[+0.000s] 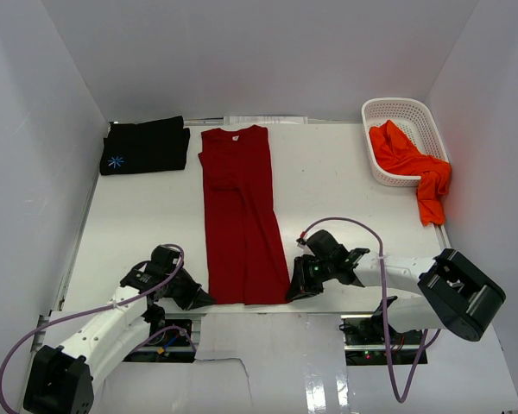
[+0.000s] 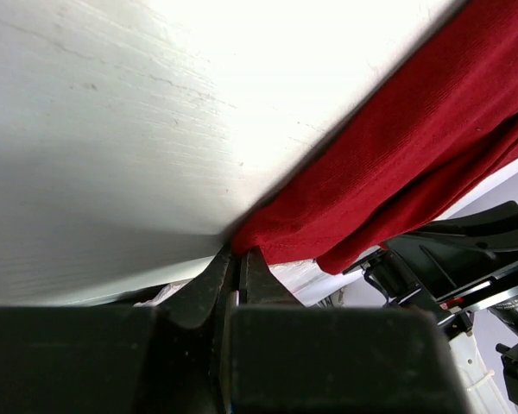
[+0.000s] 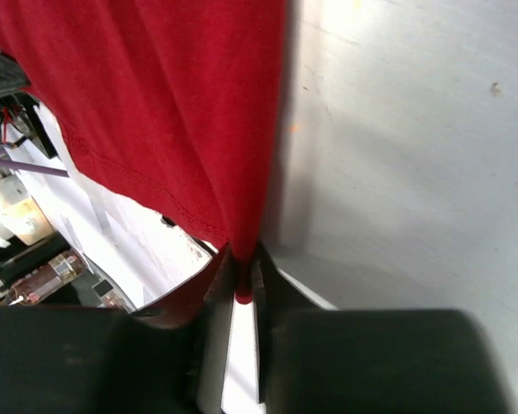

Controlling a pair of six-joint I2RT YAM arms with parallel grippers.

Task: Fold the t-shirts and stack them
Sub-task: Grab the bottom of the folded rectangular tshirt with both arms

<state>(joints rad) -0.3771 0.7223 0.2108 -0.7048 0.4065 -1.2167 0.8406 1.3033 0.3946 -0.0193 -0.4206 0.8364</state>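
A white table [image 1: 345,190] fills the workspace, enclosed by plain white walls on three sides. The plain dark red cotton t-shirt [image 1: 240,224] lies flat at the centre as a narrow strip. Its long axis runs near to far, with the collar toward the far wall and the hem at the near table edge. The left gripper [image 1: 198,299] pinches the near-left hem corner and the right gripper [image 1: 295,293] pinches the near-right corner. The top view shows only their positions, while each wrist view shows fingers pressed together on red cloth and the hem slightly overhanging the table edge. The folded black t-shirt with a small blue print [image 1: 147,147] sits at the far-left corner. The orange-red t-shirt [image 1: 410,164] drapes over the near rim of the white slotted plastic basket [image 1: 403,108] at far right. Bare table flanks both sides of the strip.
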